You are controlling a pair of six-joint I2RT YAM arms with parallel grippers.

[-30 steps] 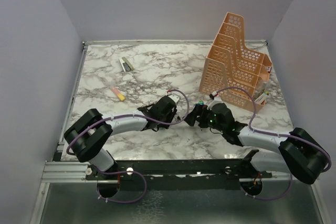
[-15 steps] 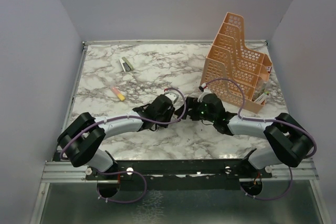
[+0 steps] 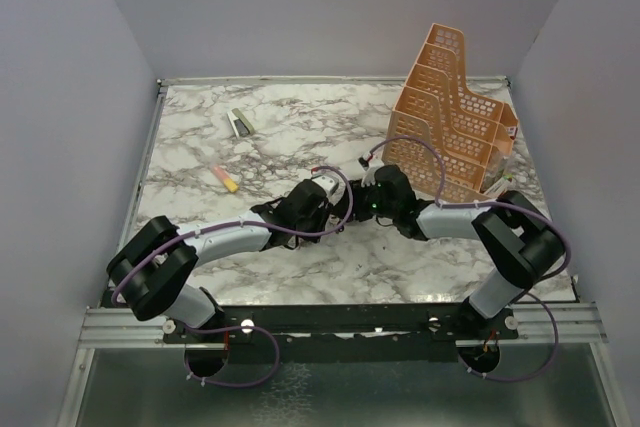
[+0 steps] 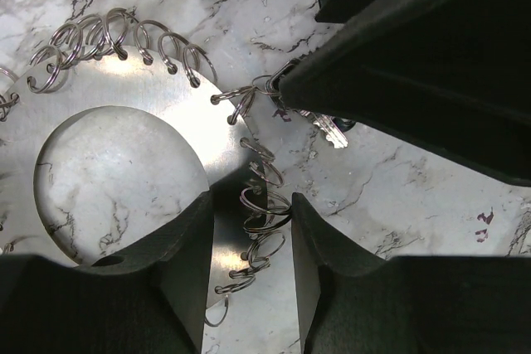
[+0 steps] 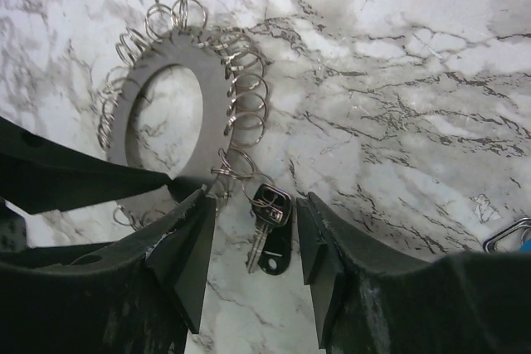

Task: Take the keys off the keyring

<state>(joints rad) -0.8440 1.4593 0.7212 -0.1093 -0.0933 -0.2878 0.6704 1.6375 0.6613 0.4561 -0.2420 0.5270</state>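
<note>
The keyring is a flat grey metal ring plate [image 4: 158, 84] lying on the marble, its rim lined with many small split rings [image 4: 265, 201]. It also shows in the right wrist view [image 5: 214, 89]. One silver key with a black head [image 5: 270, 205] and a black tag [image 5: 275, 256] hangs from a split ring at the rim; its blade shows in the left wrist view [image 4: 328, 128]. My left gripper [image 4: 251, 205] grips across the plate's band, one finger at the hole's edge, the other against the split rings. My right gripper [image 5: 253, 199] is open, its jaws either side of the key, not touching it. From above the two grippers [image 3: 335, 209] [image 3: 365, 202] meet and hide the keyring.
An orange tiered file rack [image 3: 450, 117] stands at the back right, close behind my right arm. A yellow-pink marker [image 3: 225, 179] and a small grey-green object [image 3: 240, 123] lie at the back left. A metal clip with blue [image 5: 510, 236] lies right of the right gripper.
My right arm has swung left and away from me, bringing its gripper up against the left one. The left gripper has hardly moved.
</note>
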